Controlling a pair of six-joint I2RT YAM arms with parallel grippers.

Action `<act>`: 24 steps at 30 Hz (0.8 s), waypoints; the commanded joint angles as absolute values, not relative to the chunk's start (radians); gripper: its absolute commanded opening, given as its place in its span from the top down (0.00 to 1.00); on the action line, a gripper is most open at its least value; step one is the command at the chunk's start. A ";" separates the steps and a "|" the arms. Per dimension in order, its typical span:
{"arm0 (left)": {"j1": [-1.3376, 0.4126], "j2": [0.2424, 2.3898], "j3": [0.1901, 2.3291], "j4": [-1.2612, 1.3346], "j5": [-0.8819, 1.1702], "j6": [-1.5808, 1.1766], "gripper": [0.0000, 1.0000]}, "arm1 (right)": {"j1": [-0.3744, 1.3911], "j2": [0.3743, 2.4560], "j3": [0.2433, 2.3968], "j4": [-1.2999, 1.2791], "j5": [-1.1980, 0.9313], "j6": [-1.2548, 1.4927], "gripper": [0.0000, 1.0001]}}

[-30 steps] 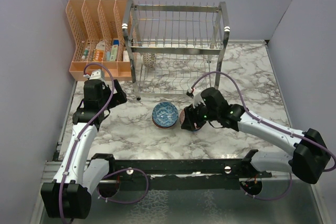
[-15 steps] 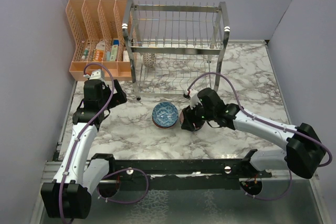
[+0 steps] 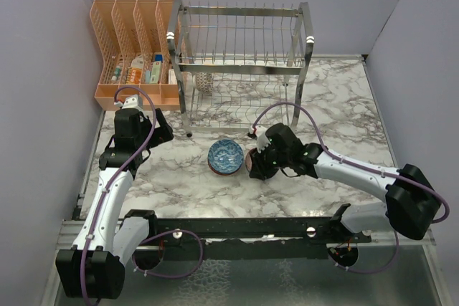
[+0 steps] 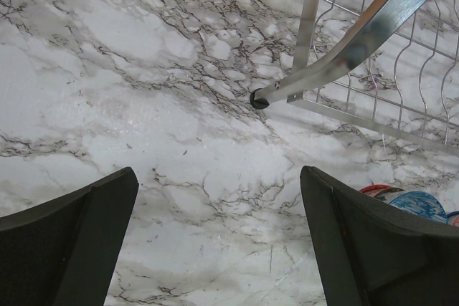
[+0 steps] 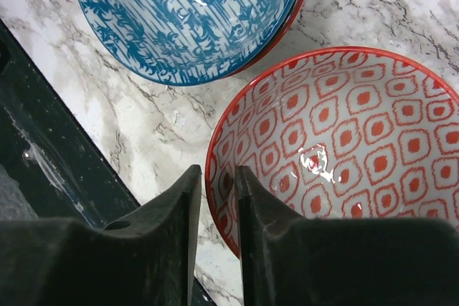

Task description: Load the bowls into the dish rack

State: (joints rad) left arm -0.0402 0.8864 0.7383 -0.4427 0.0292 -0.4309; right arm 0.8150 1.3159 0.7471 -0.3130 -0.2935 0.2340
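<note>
1. Red bowl [image 5: 344, 148]: on the desk [image 3: 337, 105], near the middle front and well short of the dish rack [image 3: 240, 55]. It sits upright, mouth up, with the red-diamond inside showing. It is round, so it has no long axis; its only axis is vertical.
2. Right jaws: set narrow astride its near rim, one finger [image 5: 276, 249] inside the bowl and the other outside. A sliver of desk shows in the gap, so I cannot tell whether the pads bite yet.
3. Step in hand, as I judge it: taking the rim grip on this bowl.
4. Just beside it is the blue bowl [image 5: 186, 12], mouth up and nested in another red-rimmed bowl. The rims are close, so I must lift straight up to miss it.
5. Next move calls for a firm pinch and a lift, then tipping the bowl onto its edge and carrying it back to the tines.
6. Rack: long axis runs left to right along the back. One dotted bowl [image 3: 204, 81] stands on edge in the lower tier, left end.
7. Left jaws: spread wide and empty, hanging over bare marble by the rack's front-left foot [image 4: 259, 99].
</note>
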 commanded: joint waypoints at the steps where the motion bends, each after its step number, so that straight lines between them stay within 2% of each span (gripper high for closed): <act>1: -0.035 0.877 0.744 -0.428 0.043 -0.425 0.01 | 0.822 1.289 0.757 -0.304 -0.244 0.244 0.78; 3: -0.034 0.877 0.744 -0.429 0.043 -0.426 0.01 | 0.822 1.285 0.764 -0.311 -0.238 0.246 0.82; 8: -0.035 0.872 0.742 -0.430 0.043 -0.426 0.01 | 0.822 1.284 0.769 -0.333 -0.205 0.257 0.99; 24: -0.034 0.859 0.741 -0.434 0.040 -0.425 0.01 | 0.823 1.197 0.865 -0.311 -0.197 0.307 0.99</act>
